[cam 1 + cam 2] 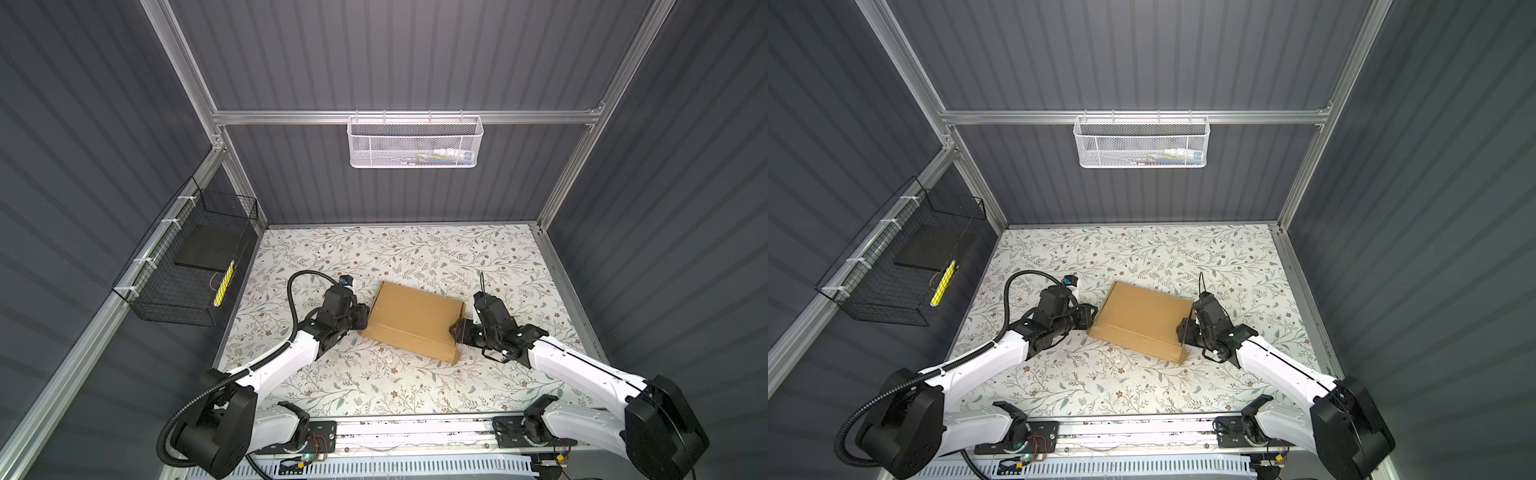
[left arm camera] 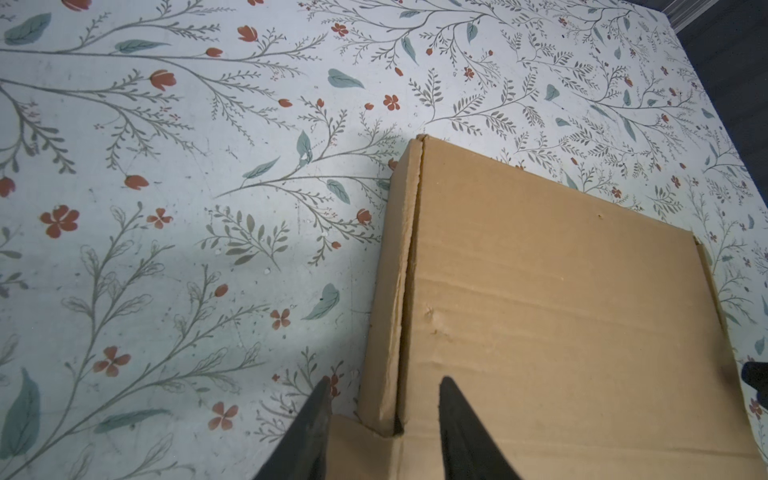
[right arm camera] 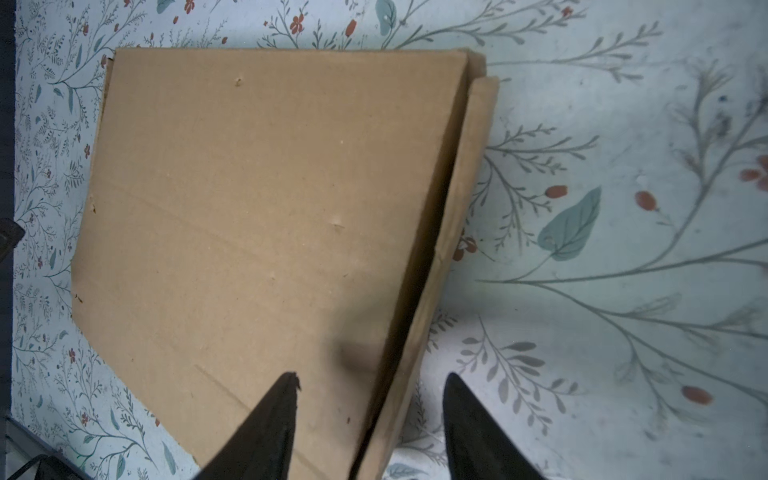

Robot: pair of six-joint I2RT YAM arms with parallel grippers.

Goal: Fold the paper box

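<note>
The paper box (image 1: 415,320) (image 1: 1142,320) is a brown cardboard mailer, folded into a shallow closed box. It lies flat and slightly turned on the floral table. My left gripper (image 1: 365,318) (image 1: 1090,318) is at its near left corner. In the left wrist view the gripper (image 2: 384,395) is open: one finger is outside the side wall, the other over the lid (image 2: 561,311). My right gripper (image 1: 457,330) (image 1: 1180,332) is at the box's right side. In the right wrist view the gripper (image 3: 370,380) is open and straddles the right wall, one finger over the lid (image 3: 270,208).
A white mesh basket (image 1: 414,143) hangs on the back rail. A black wire basket (image 1: 187,266) holding a dark slab and a yellow strip hangs on the left wall. Floral tabletop (image 1: 415,253) stretches behind the box. The arm bases stand on a rail (image 1: 415,432) at the front edge.
</note>
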